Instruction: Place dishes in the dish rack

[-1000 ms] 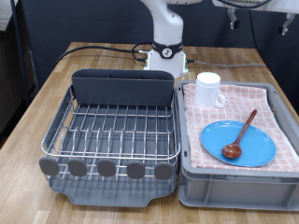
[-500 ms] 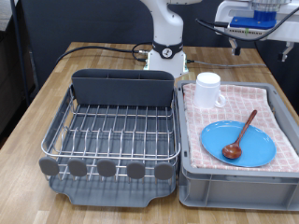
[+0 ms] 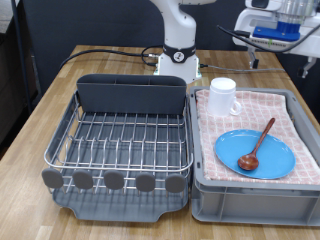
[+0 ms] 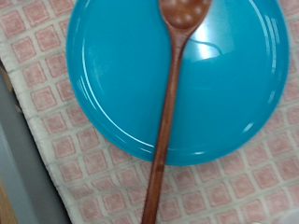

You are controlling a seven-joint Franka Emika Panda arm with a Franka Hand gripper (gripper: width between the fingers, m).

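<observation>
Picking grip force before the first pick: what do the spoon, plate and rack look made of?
Spoon: likely wood, matte reddish-brown with faint grain. Plate: smooth glossy blue, with soft reflections; glazed ceramic or plastic, can't tell. Dish rack: shiny silver metal wire over a dull dark grey tray, seemingly plastic.

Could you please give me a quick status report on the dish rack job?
Gripper high above bin, holding nothing visible. Plate, spoon, mug in cloth-lined bin. Dish rack empty.
</observation>
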